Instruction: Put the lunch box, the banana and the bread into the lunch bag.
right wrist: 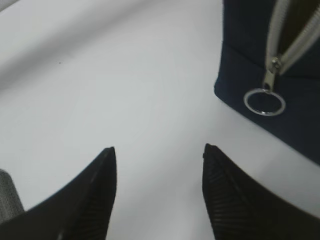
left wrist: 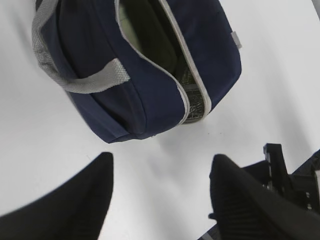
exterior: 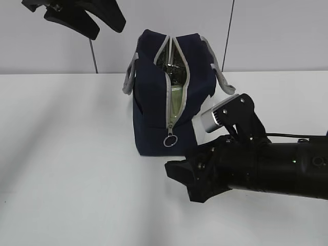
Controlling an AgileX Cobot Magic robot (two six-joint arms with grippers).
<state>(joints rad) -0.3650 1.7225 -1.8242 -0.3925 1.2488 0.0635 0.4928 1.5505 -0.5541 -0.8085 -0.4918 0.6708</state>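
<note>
Ring pull [right wrist: 264,101] close-up, right wrist only

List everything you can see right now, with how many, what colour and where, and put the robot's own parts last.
lunch bag: one, navy with grey straps, on the table's middle, unzipped.
ring pull: one, silver, low on the bag's front.
lunch box: one, pale green, inside the bag, seen through the opening.
table: one, white.
left tool: one, black, open, raised above the bag, empty.
right tool: one, black, open, low beside the bag's zipper end, empty.
</note>
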